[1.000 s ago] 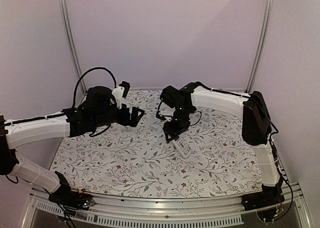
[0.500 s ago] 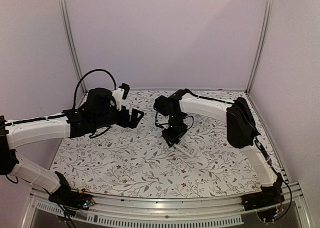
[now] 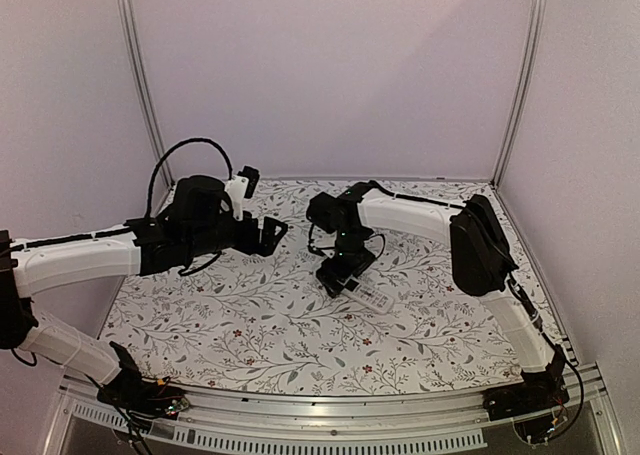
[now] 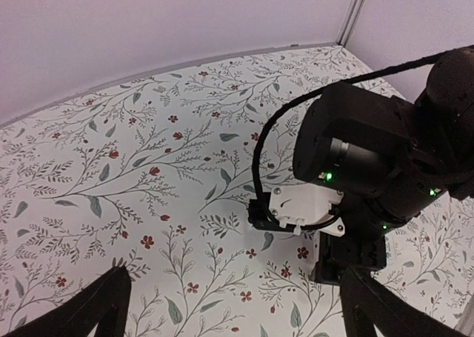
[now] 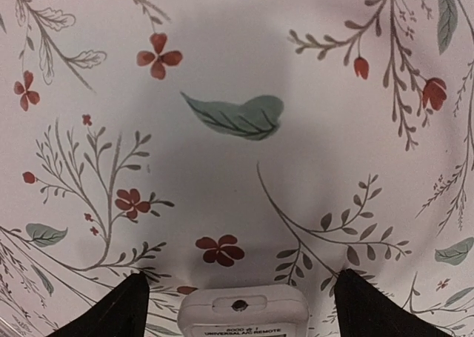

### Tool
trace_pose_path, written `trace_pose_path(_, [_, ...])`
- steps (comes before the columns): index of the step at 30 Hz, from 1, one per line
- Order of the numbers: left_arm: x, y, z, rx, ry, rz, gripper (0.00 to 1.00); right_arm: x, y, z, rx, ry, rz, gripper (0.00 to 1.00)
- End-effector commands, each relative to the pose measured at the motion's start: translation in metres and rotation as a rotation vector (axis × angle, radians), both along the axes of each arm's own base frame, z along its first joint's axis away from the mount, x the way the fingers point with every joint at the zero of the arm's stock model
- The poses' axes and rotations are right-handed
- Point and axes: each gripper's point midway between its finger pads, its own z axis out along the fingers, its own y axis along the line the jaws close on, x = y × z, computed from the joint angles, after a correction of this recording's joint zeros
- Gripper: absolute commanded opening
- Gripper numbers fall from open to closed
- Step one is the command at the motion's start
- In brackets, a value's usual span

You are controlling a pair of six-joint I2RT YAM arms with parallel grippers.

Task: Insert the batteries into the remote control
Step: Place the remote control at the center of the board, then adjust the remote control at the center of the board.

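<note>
Though the table point(image 3: 250, 325) is all floral print, the slim white remote point(image 3: 370, 298) shows plainly, lying flat near its middle. The left gripper point(image 3: 272, 231) hangs above the table's left half, its fingers point(image 4: 81, 311) spread wide with nothing between them. The right gripper point(image 3: 338, 275) sits low over one end of the remote, fingers point(image 5: 111, 307) apart on either side and not touching it. That rounded end bears a small dark dot and printed lettering. Since a second ago the right arm's elbow has swung inward; the remote has turned noticeably.

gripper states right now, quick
Left gripper: open, empty.
Right gripper: open, straddling the end of the remote control, not gripping it.
</note>
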Motion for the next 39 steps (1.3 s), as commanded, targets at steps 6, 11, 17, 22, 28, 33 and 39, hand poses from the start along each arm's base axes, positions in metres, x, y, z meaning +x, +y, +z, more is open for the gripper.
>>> trace_pose_path(6, [0.003, 0.001, -0.013, 0.006, 0.034, 0.001, 1.00, 0.033, -0.030, 0.065, 0.190, -0.151, -0.101, 0.93])
trace_pose_path(11, [0.004, -0.004, -0.015, 0.011, 0.044, -0.010, 1.00, 0.051, -0.095, 0.061, 0.074, -0.240, -0.190, 0.94])
trace_pose_path(17, [0.006, -0.007, -0.019, 0.023, 0.057, -0.017, 1.00, 0.052, -0.131, 0.041, -0.058, -0.282, -0.209, 0.95])
trace_pose_path(22, [0.007, -0.010, -0.020, 0.026, 0.064, -0.024, 0.99, 0.040, -0.143, 0.019, -0.115, -0.244, -0.197, 0.95])
trace_pose_path(28, [0.009, -0.011, -0.023, 0.034, 0.070, -0.019, 1.00, 0.012, -0.143, 0.004, -0.091, -0.167, -0.181, 0.96])
trace_pose_path(33, [0.010, -0.012, -0.022, 0.041, 0.066, -0.021, 1.00, -0.022, -0.125, -0.007, -0.037, -0.095, -0.129, 0.99])
trace_pose_path(39, [0.011, -0.013, -0.023, 0.039, 0.072, -0.021, 0.99, -0.053, -0.092, -0.005, 0.060, -0.031, -0.091, 0.99])
